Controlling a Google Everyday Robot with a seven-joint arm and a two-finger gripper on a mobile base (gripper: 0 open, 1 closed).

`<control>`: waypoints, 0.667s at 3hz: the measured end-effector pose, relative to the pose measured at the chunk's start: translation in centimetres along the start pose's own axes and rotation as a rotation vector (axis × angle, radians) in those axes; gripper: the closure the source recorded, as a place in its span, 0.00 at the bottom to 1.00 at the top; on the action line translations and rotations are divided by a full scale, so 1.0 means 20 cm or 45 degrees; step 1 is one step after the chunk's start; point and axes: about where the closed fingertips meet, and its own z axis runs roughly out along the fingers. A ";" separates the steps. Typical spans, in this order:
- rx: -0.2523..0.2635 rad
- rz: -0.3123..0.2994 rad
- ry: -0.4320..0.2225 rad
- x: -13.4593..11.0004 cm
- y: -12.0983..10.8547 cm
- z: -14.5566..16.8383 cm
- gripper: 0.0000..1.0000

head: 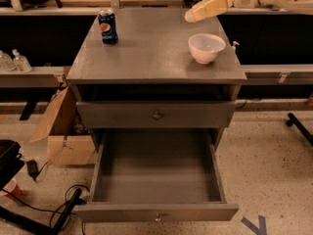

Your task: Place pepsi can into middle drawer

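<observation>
The pepsi can (107,26) stands upright at the back left of the grey cabinet top (146,58). The middle drawer (156,212) is pulled out wide at the bottom, and its deep tray holds nothing. My gripper (196,14), tan-coloured, hangs over the back right of the cabinet top, just above and behind the white bowl (206,48). It is far to the right of the can and holds nothing that I can see. The white arm runs off to the upper right.
A shut grey drawer front (156,114) with a knob sits above the open drawer. A cardboard box (63,131) stands left of the cabinet, with cables and a dark object on the floor at lower left. Shelves run behind on both sides.
</observation>
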 end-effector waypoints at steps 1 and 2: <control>0.000 0.000 0.000 0.00 0.00 0.00 0.00; 0.011 0.044 -0.025 0.05 -0.03 0.10 0.00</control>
